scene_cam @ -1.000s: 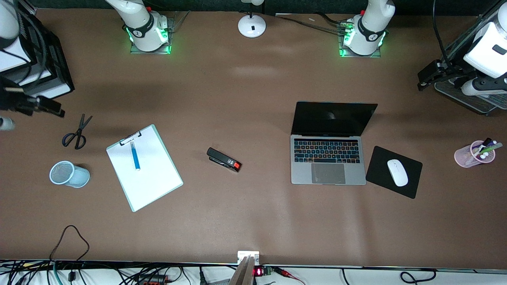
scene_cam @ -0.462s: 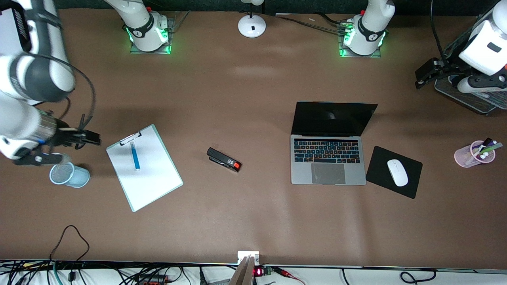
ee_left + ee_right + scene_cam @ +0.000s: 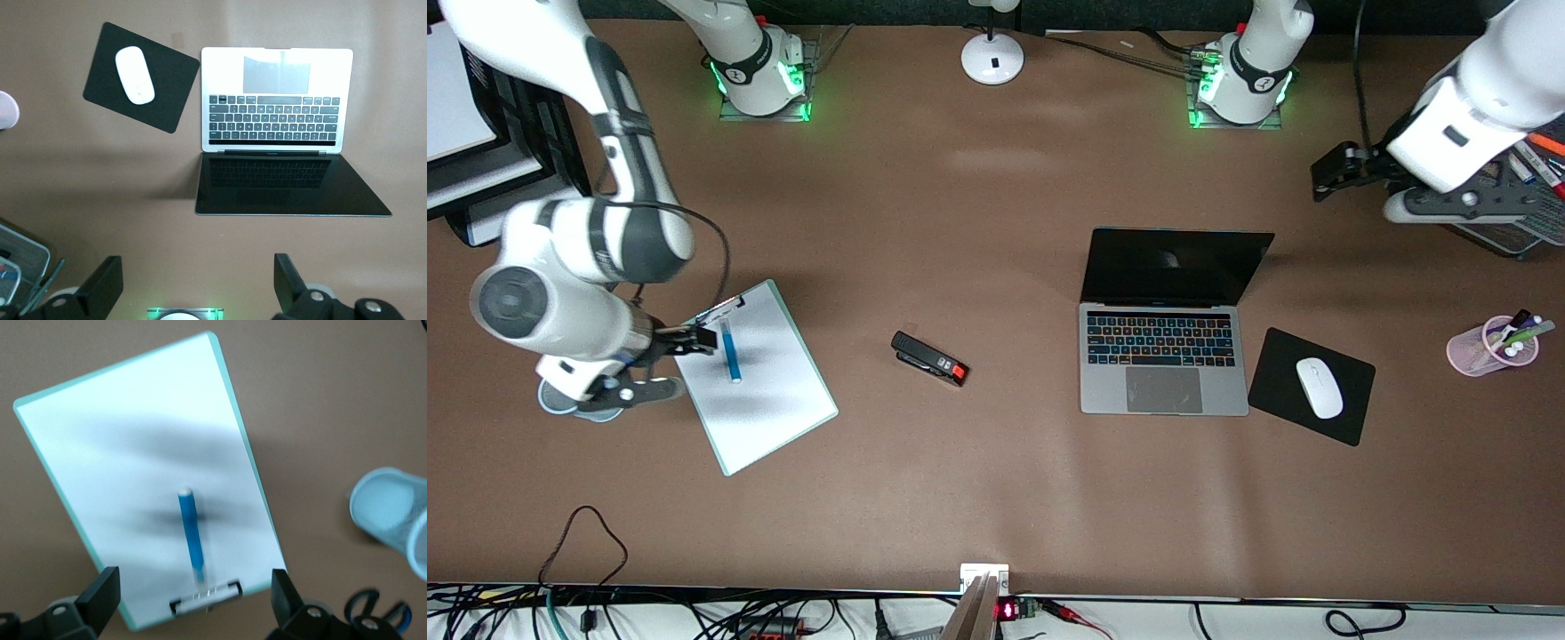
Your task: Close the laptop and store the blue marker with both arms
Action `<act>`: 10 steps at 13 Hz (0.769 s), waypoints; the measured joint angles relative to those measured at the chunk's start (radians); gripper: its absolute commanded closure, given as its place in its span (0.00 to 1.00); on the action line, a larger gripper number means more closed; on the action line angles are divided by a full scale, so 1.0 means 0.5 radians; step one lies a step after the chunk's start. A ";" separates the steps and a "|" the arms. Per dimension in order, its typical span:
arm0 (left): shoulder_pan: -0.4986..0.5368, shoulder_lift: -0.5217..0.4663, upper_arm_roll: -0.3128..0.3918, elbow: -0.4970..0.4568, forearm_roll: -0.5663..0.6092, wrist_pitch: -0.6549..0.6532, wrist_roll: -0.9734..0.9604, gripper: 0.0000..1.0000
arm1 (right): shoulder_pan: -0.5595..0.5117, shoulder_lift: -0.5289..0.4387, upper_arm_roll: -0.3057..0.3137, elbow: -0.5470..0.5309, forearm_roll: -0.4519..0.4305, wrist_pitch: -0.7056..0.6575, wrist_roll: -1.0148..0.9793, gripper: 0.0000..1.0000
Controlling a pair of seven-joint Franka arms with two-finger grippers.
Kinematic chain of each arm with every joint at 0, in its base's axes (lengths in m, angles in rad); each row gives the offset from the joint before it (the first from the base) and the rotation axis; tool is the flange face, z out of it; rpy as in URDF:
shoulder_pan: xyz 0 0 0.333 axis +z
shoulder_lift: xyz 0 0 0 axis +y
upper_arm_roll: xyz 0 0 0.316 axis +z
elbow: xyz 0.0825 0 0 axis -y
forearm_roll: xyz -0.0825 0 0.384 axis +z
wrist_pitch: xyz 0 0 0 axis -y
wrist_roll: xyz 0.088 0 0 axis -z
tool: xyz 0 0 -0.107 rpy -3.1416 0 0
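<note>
Presently on the brown worktop (image 3: pixel 996 267):

- Laptop (image 3: pixel 1165 342): open, screen upright and dark, keyboard and trackpad toward the front camera. It sits toward the left arm's end of the worktop, just beside a black mouse pad (image 3: pixel 1311 386) carrying a white mouse (image 3: pixel 1319 388).
- Blue marker (image 3: pixel 731 350): lying flat on the white sheet of a mint-edged clipboard (image 3: pixel 751 376), toward the right arm's end, its upper end near the board's clip.
- Right gripper (image 3: pixel 694 339): over the clipboard's edge beside the clip, jaws released and spread wide. In the right wrist view the blue marker (image 3: pixel 192 537) lies between the two jaws' lines but apart from both, untouched, pointing toward the clip.
- Left gripper (image 3: pixel 1327 169): in the air over bare worktop near the laptop's lid corner, jaws released and spread. In the left wrist view the laptop (image 3: pixel 277 127) lies ahead of the jaws, well apart from them.
- Light blue mesh cup (image 3: pixel 387 509): upright beside the clipboard, largely hidden under the right arm in the front view.
- Black stapler (image 3: pixel 929 358) with a red end: between clipboard and laptop.
- Pink cup (image 3: pixel 1489 345) of coloured pens: near the left arm's end.
</note>
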State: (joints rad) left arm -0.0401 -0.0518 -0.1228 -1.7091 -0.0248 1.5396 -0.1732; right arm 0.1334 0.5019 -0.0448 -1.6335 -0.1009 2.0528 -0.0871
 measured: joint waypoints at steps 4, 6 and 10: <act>-0.001 -0.025 -0.061 -0.186 -0.001 0.159 0.000 0.00 | 0.008 0.126 -0.006 0.000 -0.011 0.163 -0.008 0.00; -0.002 -0.040 -0.099 -0.254 -0.001 0.194 -0.002 0.00 | 0.002 0.209 -0.011 -0.003 -0.011 0.284 -0.009 0.00; -0.003 -0.053 -0.171 -0.426 -0.002 0.324 -0.041 0.00 | -0.003 0.311 -0.016 -0.030 -0.004 0.440 -0.009 0.00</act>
State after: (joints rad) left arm -0.0418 -0.0782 -0.2081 -1.9221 -0.0259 1.7014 -0.1935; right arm 0.1318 0.6574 -0.0528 -1.6485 -0.1028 2.2728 -0.0918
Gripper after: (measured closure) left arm 0.000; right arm 0.000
